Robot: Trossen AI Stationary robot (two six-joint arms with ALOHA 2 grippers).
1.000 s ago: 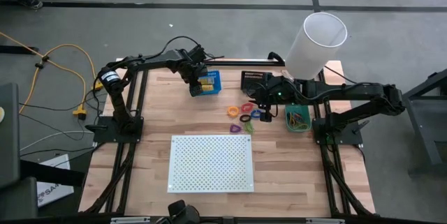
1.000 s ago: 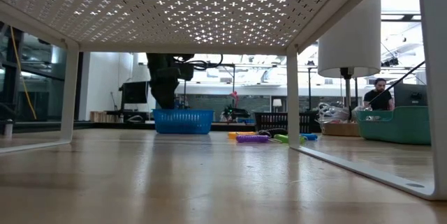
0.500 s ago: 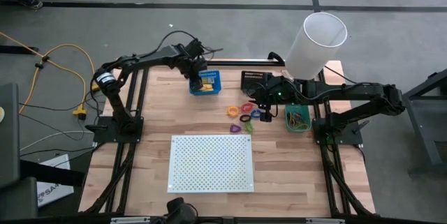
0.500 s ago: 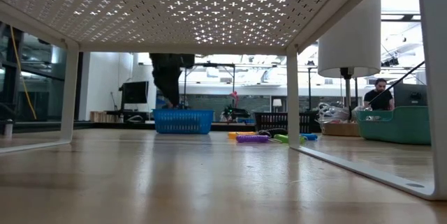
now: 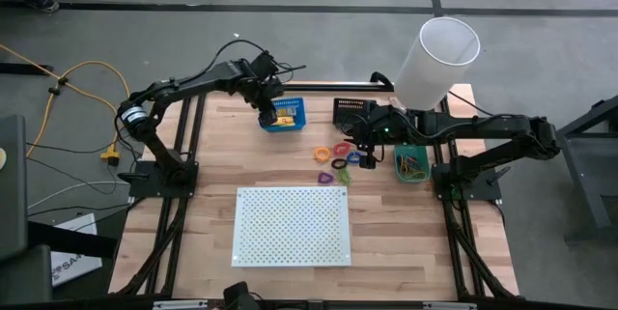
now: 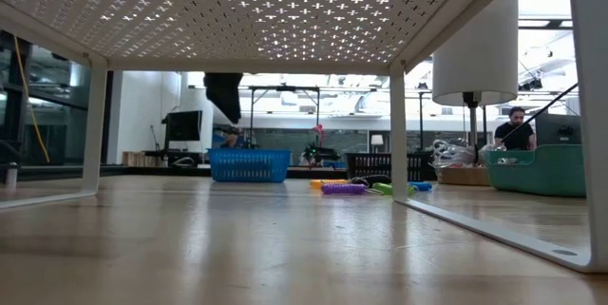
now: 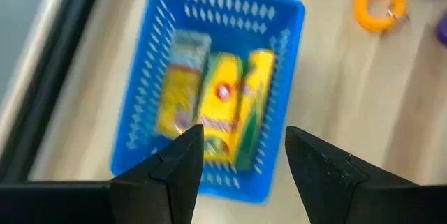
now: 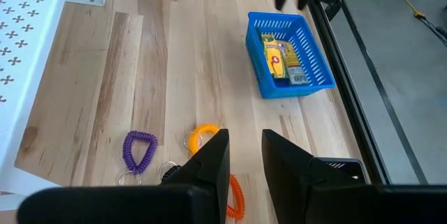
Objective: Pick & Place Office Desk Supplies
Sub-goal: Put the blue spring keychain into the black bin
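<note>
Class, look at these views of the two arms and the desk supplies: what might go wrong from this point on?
1. The open left hand hangs just above the blue bin; dropping lower, it might knock the bin or the packets inside.
2. The right hand sits over the loops; closing there might catch two together.

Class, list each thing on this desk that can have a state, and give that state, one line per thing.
Left end effector: open, empty, above the blue bin.
Right end effector: part open, holding nothing, over the loops.
Blue bin: upright, holds yellow packets.
Green bin: holds rubber bands.
Orange loop: loose on the table.
Purple loop: loose on the table.
</note>
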